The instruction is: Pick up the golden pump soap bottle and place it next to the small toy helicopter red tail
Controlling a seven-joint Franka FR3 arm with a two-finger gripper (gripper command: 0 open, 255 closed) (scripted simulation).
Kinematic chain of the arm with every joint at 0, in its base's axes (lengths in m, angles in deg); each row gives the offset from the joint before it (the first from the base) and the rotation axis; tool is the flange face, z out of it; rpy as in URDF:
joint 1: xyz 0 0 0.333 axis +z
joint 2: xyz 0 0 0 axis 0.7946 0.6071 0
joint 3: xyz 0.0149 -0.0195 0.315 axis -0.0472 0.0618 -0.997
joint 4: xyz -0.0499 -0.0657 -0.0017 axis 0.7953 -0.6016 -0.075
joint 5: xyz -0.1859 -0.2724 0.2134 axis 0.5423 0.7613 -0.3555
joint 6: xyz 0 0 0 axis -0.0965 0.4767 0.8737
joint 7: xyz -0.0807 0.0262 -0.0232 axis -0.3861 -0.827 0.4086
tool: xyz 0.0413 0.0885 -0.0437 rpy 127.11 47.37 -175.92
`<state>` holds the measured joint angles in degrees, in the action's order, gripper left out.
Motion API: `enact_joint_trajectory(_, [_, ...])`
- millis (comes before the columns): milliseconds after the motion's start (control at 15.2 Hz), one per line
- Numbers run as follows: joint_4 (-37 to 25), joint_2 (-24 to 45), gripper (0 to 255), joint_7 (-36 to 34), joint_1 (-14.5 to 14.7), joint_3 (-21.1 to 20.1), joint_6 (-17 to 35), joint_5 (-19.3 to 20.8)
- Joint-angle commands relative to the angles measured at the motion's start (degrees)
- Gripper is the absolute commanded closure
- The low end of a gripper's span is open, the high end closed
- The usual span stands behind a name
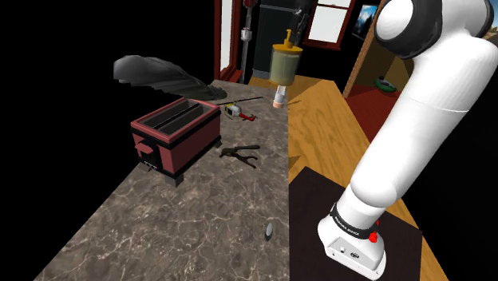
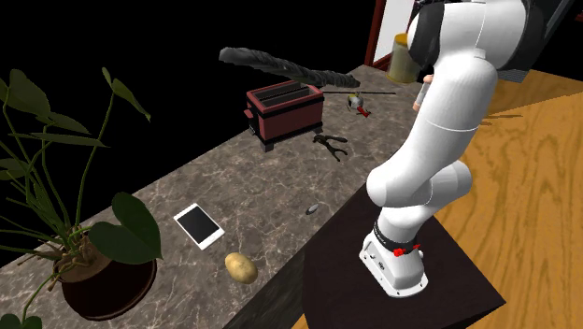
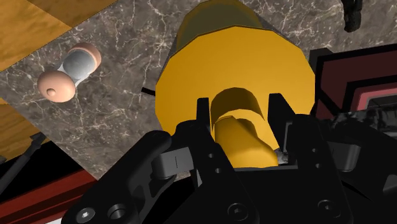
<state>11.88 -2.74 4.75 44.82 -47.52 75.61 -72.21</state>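
Aloft, the pincer (image 3: 240, 107) clasps the golden soap bottle (image 3: 232, 54) by its pump over a marble counter (image 1: 199, 219) beside wood planking (image 1: 327, 132).

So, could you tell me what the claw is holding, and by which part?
The claw is shut on the golden soap bottle, clasping it by the pump top rather than the body.

arm (image 1: 415, 120): fat white rounded links, dark grey joint bands. base (image 1: 351, 246): white flange, black collar, small red mark (image 1: 373, 237). gripper (image 3: 240, 105): all black, blocky, two flat fingers (image 3: 205, 121), round screw heads (image 3: 236, 209) on body, one grey insert (image 3: 172, 162).
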Motion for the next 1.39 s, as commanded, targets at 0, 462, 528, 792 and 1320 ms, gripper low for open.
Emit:
enact_joint_trajectory(0, [1.0,0.3,255,0.7,-0.3,0.2,1.3,-0.2])
enact_joint_trajectory(462, [9.3,-2.1,255,0.6,0.3,-0.2,7.5,1.0])
enact_joint_trajectory(528, [10.3,-2.3,255,0.6,0.3,-0.3,8.3,1.1])
enact_joint_trajectory(792, [14.4,-3.2,255,0.6,0.5,-0.5,11.6,1.5])
enact_joint_trajectory(1320, [21.6,-4.1,255,1.0,0.6,-0.6,18.0,1.8])
